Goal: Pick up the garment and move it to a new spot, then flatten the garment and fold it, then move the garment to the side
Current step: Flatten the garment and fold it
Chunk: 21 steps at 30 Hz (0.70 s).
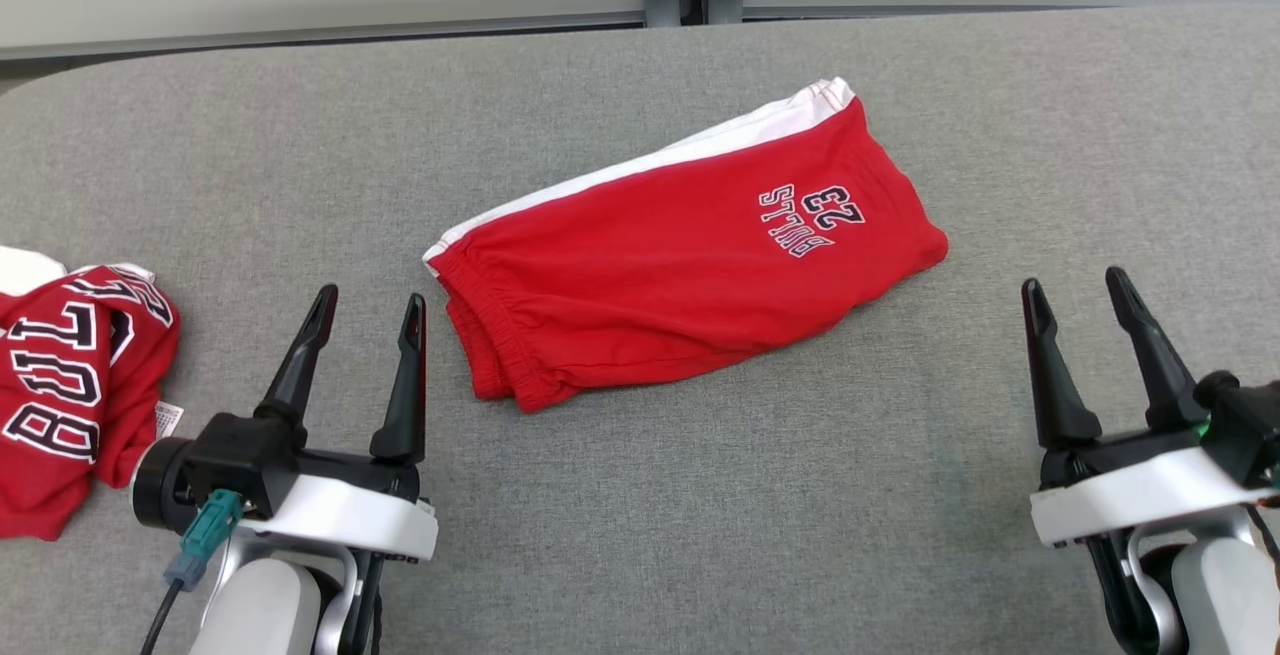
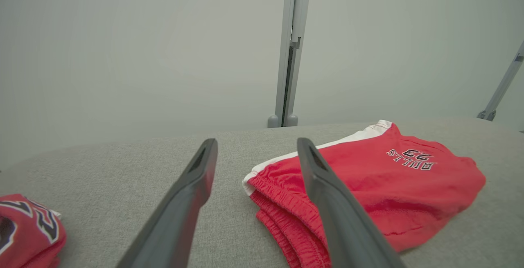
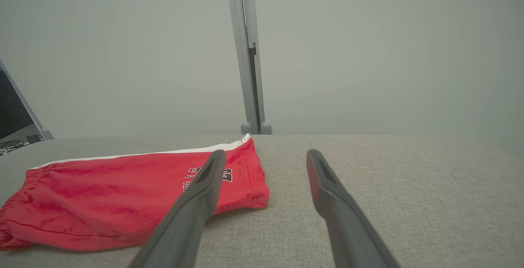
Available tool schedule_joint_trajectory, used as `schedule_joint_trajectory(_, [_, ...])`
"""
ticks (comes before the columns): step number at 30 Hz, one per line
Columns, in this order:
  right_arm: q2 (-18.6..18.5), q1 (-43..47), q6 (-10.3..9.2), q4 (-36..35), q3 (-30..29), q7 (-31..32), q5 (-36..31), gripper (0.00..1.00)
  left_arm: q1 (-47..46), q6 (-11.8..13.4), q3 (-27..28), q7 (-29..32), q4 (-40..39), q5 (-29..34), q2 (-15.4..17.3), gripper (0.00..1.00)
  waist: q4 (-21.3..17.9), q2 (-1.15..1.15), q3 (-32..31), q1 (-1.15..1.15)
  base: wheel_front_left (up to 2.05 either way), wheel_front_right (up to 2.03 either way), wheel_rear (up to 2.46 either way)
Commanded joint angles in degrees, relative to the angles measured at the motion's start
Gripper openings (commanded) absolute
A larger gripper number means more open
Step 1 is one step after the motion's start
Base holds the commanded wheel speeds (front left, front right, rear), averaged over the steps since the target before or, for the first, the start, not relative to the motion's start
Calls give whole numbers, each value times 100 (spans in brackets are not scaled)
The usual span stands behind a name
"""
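Looking along your left fingers (image 1: 408,385), you'll find them spread wide with nothing between them, and your right fingers (image 1: 1052,375) stand just as far apart and just as empty. The red shorts (image 1: 680,265) lie flat on the grey tabletop (image 1: 750,495), ahead of both pairs and between them, touching neither. Their elastic waistband end sits near the tips of your left fingers, a little to their right. The hem end with the upside-down lettering lies further out, ahead of your right fingers and off to their left. From the left wrist, the shorts (image 2: 389,194) run away to the right of the left fingers (image 2: 192,202), whose right-hand one crosses in front of the waistband. From the right wrist, the shorts (image 3: 123,194) lie left of the right fingers (image 3: 335,210). A second red garment (image 1: 70,395), crumpled, lies to the left of your left fingers.
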Motion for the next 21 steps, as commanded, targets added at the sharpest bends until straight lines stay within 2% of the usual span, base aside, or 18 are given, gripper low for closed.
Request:
schedule_joint_trajectory(1, [35, 115, -1, -117, -32, 58, -50, 100, 65, 38, 18, -8, -5, 43, 24, 100, -23, 0, -40, 0, 0, 0, 0])
schedule_joint_trajectory(10, [110, 429, -1, -545, -205, 329, -134, 100, 192, 45, 25, -9, 24, 26, -22, 100, -6, 0, -99, 0, 0, 0, 0])
schedule_joint_trajectory(21, [117, 457, -1, -639, -262, 425, -144, 100, 111, 57, 33, -9, 47, 41, -18, 100, 15, 0, -93, 0, 0, 0, 0])
